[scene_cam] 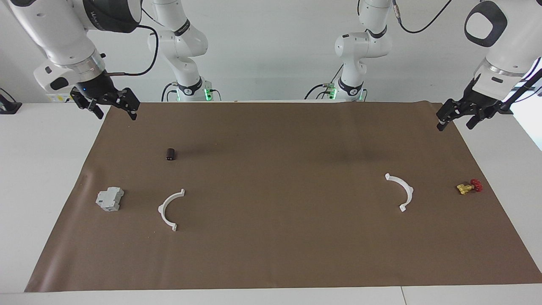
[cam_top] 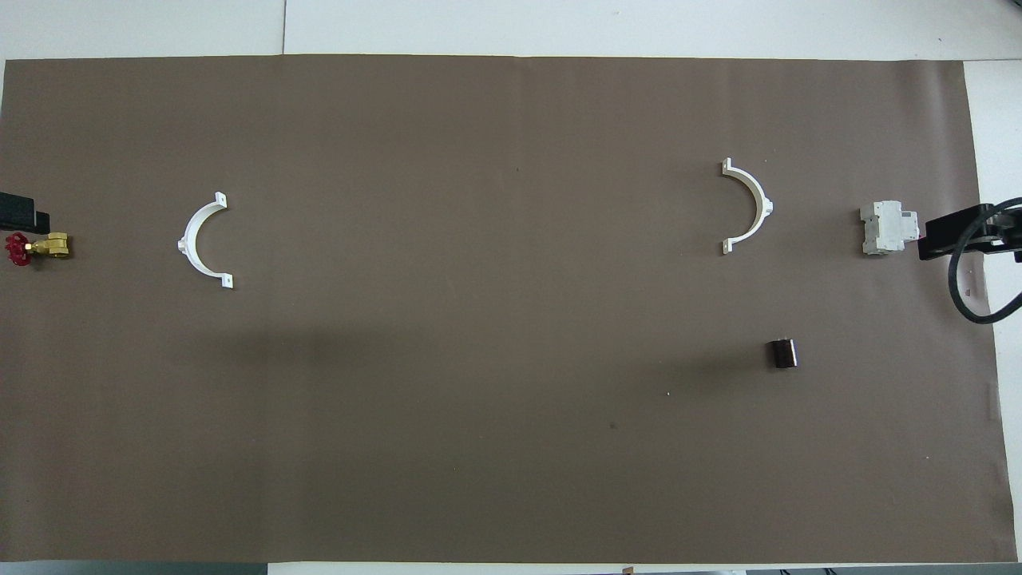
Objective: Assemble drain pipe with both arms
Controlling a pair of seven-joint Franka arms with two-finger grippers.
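The drain pipe lies as two separate white half-rings on the brown mat. One half-ring (scene_cam: 161, 208) (cam_top: 766, 206) lies toward the right arm's end. The other half-ring (scene_cam: 410, 189) (cam_top: 184, 243) lies toward the left arm's end. They are far apart, with their open sides facing each other. My right gripper (scene_cam: 114, 111) is open and empty, raised over the middle part of the mat's right edge. My left gripper (scene_cam: 456, 123) is open and empty, raised by the middle part of the mat's left edge. Only a part of each gripper shows at the overhead view's sides.
A grey blocky part (scene_cam: 110, 199) (cam_top: 886, 229) sits beside the right arm's half-ring. A small dark cylinder (scene_cam: 170, 154) (cam_top: 782, 353) lies nearer to the robots than that half-ring. A yellow-and-red valve (scene_cam: 469, 187) (cam_top: 36, 247) sits at the mat's (scene_cam: 271, 254) edge beside the other half-ring.
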